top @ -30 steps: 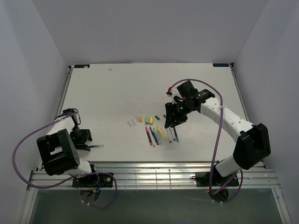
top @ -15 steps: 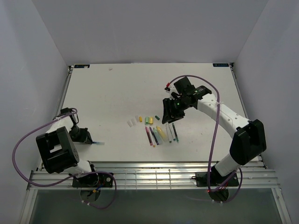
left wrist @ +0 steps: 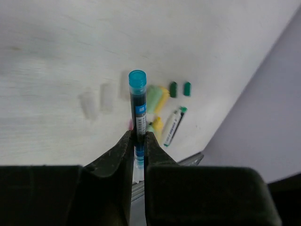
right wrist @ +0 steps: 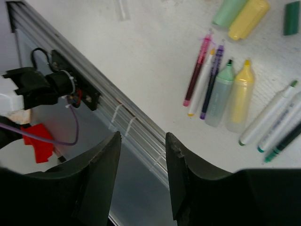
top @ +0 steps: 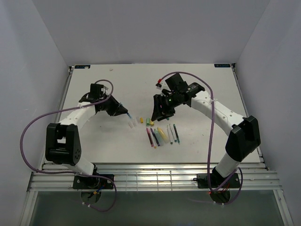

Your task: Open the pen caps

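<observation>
My left gripper (top: 120, 110) (left wrist: 138, 137) is shut on a blue pen (left wrist: 140, 112) and holds it above the table, left of the row of things. The pen's clear cap (left wrist: 137, 78) is on its lower end. My right gripper (top: 156, 113) (right wrist: 143, 141) is open and empty, hovering over the row. Loose caps lie on the table: pale green (right wrist: 228, 12), yellow (right wrist: 248, 18), dark teal (right wrist: 291, 12) and three clear ones (left wrist: 96, 100). Uncapped pens (top: 151, 136) and highlighters (right wrist: 230, 96) lie below them.
The white table (top: 197, 89) has a metal rail (top: 155, 179) along its near edge. Grey walls stand on three sides. A purple cable (top: 28, 136) loops off the left arm, and another (top: 212, 141) hangs off the right arm.
My left arm has swung from the front left corner to the middle of the table with the blue pen. My right gripper has moved left and farther back over the caps.
</observation>
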`<state>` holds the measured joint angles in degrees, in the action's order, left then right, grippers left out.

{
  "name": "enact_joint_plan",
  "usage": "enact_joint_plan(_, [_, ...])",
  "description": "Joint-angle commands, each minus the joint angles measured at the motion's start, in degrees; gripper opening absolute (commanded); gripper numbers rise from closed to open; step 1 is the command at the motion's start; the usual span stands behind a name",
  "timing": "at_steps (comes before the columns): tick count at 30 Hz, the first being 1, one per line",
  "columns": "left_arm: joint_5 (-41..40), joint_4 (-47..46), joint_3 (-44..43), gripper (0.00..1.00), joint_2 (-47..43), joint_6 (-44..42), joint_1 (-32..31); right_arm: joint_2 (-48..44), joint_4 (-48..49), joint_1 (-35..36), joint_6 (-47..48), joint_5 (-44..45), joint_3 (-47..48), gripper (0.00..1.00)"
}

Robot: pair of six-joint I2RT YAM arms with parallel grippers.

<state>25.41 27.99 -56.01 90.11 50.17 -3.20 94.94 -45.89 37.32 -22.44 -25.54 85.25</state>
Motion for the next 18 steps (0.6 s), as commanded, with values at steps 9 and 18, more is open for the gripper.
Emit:
enact_joint_plan(9, [11.2, -7.0, -5.2, 0.00, -12.1, 1.9, -10.1, -4.7, 21.1, 2.4, -12.2, -15.7, -7.3, 0.51])
enact_joint_plan(18, [11.9, -7.2, -3.5, 0.00, -15.9, 4.6, -12.4, -2.0, 28.9, 2.9, -18.1, -15.5, -6.3, 0.50])
